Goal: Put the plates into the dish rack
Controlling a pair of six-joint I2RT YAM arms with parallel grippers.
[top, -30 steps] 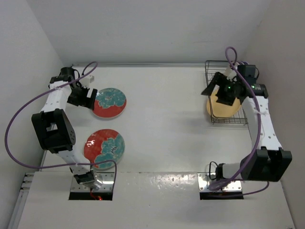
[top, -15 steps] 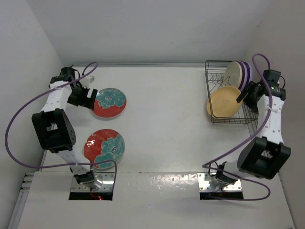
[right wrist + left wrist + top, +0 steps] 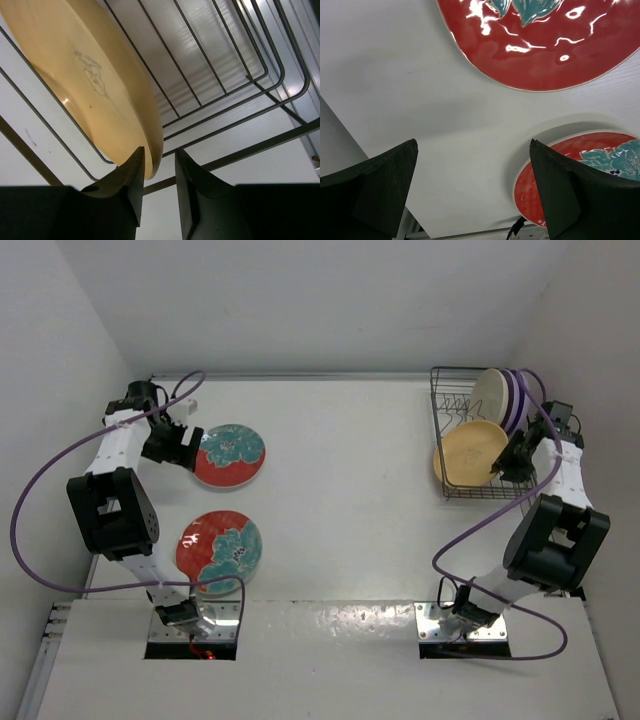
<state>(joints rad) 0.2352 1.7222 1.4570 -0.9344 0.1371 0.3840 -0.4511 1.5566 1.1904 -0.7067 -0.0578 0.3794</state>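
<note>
Right gripper (image 3: 159,155) at the near end of the dish rack (image 3: 440,400), fingers straddling the rim of the orange-yellow plate (image 3: 100,85). One finger is against the rim and a sliver of gap shows at the other, so I cannot tell whether it is a firm grip. The plate leans tilted inside the rack, with the cream plate (image 3: 493,395) and lilac plates (image 3: 517,398) upright behind it. Left gripper (image 3: 475,200) is spread wide and holds nothing, low over the table (image 3: 445,130) just beside the left edge of the far red plate.
</note>
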